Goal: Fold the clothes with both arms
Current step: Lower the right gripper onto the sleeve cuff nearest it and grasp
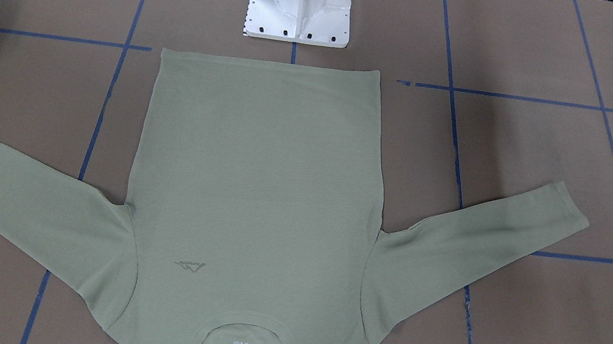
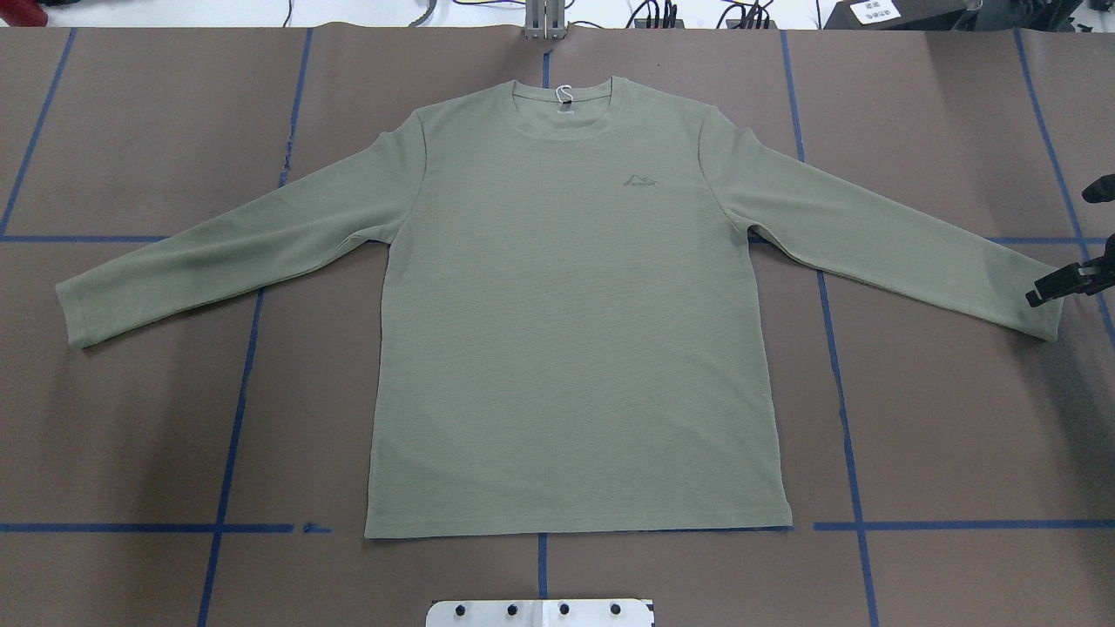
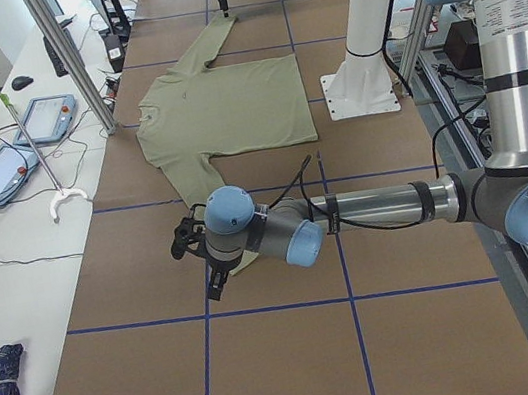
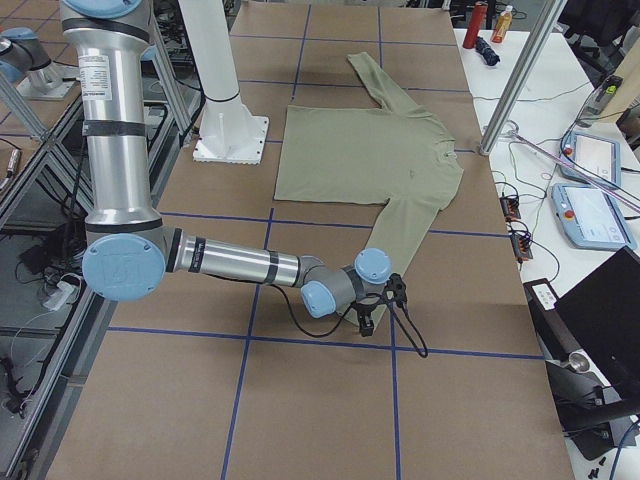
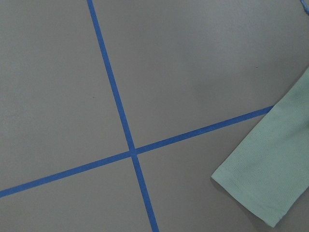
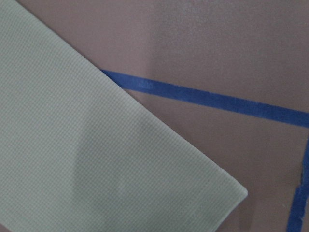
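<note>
**Shirt Spread Flat, a Gripper Posted at Each Cuff**

Nearest the robot, the white pedestal base [image 2: 540,612] is seen bolted to the table [image 2: 941,418]. The table is covered in brown paper and marked into squares by blue tape lines [image 2: 235,409]. Just beyond the base, the shirt [image 2: 566,331] is laid flat and front up in the middle of the table, with its hem near and its neck far.

The left sleeve [image 2: 235,252] and right sleeve [image 2: 888,239] are stretched outward, their ends drawn nearer than the shoulders. The left cuff [image 5: 256,188] is shown lying flat beside a crossing of tape. The left gripper [image 3: 202,261] is held high near that cuff, and its fingers are parted.

The right cuff [image 6: 193,193] is likewise laid flat, its corner near a tape line. The right gripper [image 2: 1045,294] is caught only partly at the frame edge, its black tip over the sleeve by the cuff. Its fingers are parted, and nothing is held.

Farther on, a small tonal logo [image 2: 640,181] is placed on the right of the chest. The ribbed collar [image 2: 566,132] and the white neck tag [image 2: 564,94] are found at the far edge.
</note>
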`<state>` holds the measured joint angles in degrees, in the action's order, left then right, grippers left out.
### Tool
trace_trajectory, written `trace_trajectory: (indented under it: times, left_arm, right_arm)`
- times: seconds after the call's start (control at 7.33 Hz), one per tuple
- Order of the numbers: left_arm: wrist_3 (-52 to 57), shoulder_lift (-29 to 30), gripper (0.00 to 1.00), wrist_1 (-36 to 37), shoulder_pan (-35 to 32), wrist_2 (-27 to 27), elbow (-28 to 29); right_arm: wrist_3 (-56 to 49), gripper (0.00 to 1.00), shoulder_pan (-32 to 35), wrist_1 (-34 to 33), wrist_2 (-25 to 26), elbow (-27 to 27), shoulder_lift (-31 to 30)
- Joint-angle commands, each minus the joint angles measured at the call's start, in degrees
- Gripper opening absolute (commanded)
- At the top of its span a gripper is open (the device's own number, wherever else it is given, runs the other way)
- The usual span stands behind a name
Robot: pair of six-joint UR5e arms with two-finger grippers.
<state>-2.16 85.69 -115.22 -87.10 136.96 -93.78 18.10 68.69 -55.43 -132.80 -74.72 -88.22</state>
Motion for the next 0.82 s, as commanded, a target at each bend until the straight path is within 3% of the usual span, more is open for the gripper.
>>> trace_trajectory:
  times: [0.0, 0.68]
  left_arm:
    - [0.1, 0.0, 1.0, 0.0, 0.0, 0.1, 0.0]
    - [0.0, 0.1, 1.0, -0.1, 0.0, 0.2, -0.4]
  right_arm:
    - [0.0, 1.0, -0.1, -0.2, 0.0, 0.1, -0.2]
    - [0.0, 0.99, -0.3, -0.2, 0.1, 1.7, -0.1]
